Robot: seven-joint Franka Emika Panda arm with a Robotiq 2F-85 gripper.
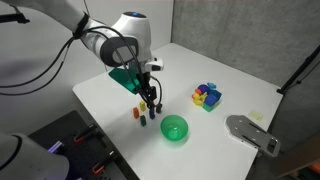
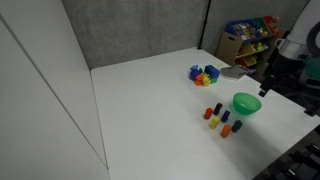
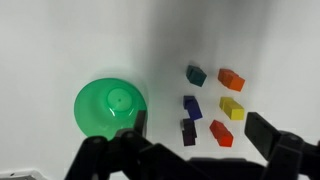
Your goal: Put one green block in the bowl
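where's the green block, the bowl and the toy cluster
green block (image 3: 196, 74), wrist view, on its top face
bowl (image 3: 91, 104), wrist view, on its inner wall
toy cluster (image 1: 207, 96), in an exterior view, on its middle

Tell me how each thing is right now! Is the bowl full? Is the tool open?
tool: open, holding nothing, above the table.
bowl: upright, empty.
green block: lying on the table, outside the bowl, not gripped.
other small blocks: lying loose on the table.
toy cluster: on the table, apart from the bowl.
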